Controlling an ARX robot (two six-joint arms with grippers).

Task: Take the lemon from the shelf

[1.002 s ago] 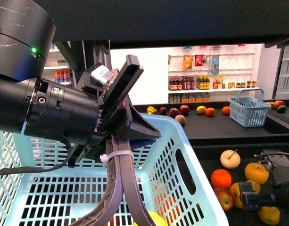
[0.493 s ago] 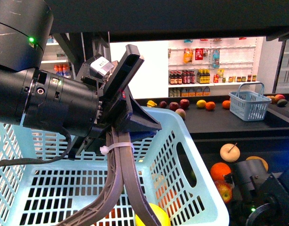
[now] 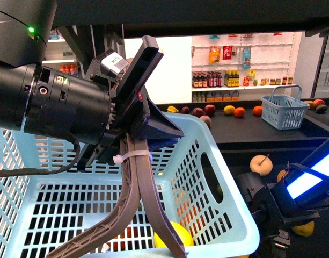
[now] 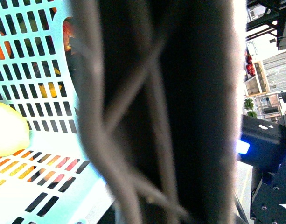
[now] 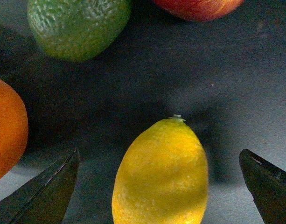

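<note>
In the right wrist view a small bright yellow oval lemon (image 5: 161,172) lies on the shelf's dark deck (image 5: 133,88). My right gripper (image 5: 157,154) is open. Its two dark fingertips (image 5: 49,186) stand on either side of the lemon, apart from it. In the front view the right arm (image 3: 269,207) reaches low over the shelf's lower deck (image 3: 245,141), and part of a yellow fruit (image 3: 305,228) shows beside it. My left gripper (image 3: 133,153) is shut on the grey handle (image 3: 137,199) of a light blue basket (image 3: 228,226). A second yellow fruit (image 3: 175,235) lies in the basket.
A green bumpy fruit (image 5: 77,25), an orange (image 5: 7,126) and a red apple (image 5: 198,5) lie close around the lemon. A pear (image 3: 261,164) sits on the lower deck. A small blue basket (image 3: 284,113) and more fruit stand on the upper deck. White bottle shelves (image 3: 228,80) are behind.
My right arm has swung left and up into the front view, covering the fruit on the lower deck; a blue light strip now shows. The basket has shifted slightly.
</note>
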